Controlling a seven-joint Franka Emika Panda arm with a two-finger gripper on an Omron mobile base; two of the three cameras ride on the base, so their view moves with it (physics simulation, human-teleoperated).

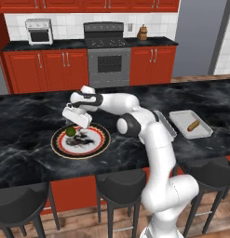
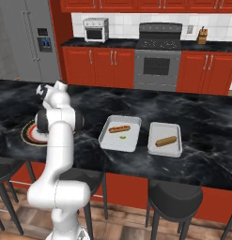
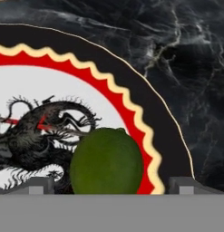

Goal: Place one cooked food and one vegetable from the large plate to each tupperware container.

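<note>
Green round veg [image 3: 106,161] sits bottom-centre btwn wide-open gripper [image 1: 73,124] tips on the plate [image 3: 149,97]; could roll off if nudged w/o clean squeeze.

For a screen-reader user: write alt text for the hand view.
A round green vegetable sits on the large plate, low in the frame between the two open jaws. The plate shows a white centre with a dark dragon-like motif, a red ring, a wavy tan edge and a dark rim. Black marble counter lies beyond the rim.
</note>
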